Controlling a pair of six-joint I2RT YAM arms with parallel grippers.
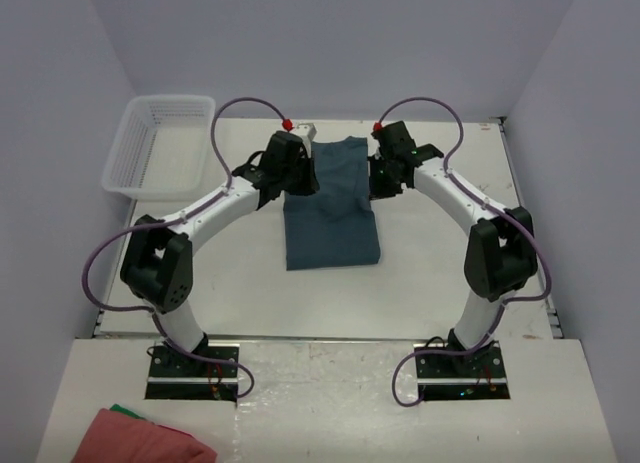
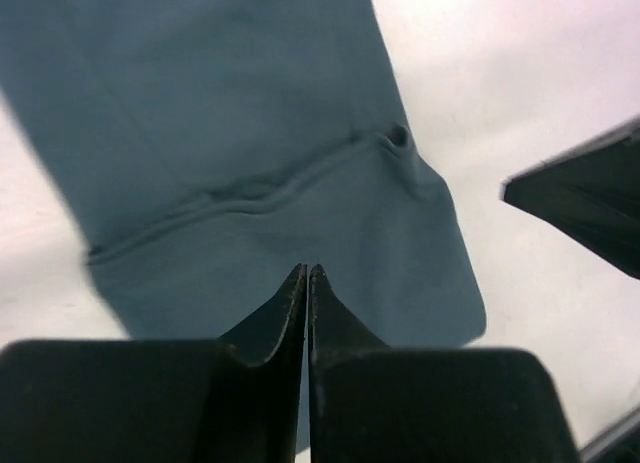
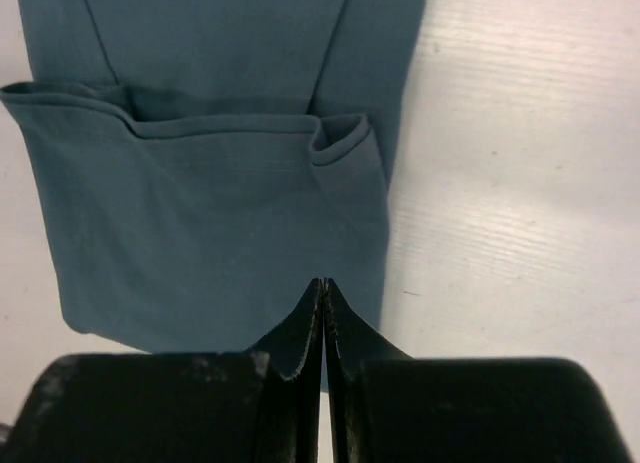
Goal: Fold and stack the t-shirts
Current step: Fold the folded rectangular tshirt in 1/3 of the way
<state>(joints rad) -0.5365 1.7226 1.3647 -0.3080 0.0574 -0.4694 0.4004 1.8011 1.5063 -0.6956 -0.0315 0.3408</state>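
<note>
T-shirt (image 1: 330, 223): folded, lay flat on the bench (image 1: 450, 273), between both grippers and spreading out ahead of their fingertips.
Left gripper (image 2: 306, 275): pressed together, nothing seen between the fingers, tips above the fabric's near edge.
Right gripper (image 3: 324, 285): pressed together, likewise empty, tips above the fabric.
</note>
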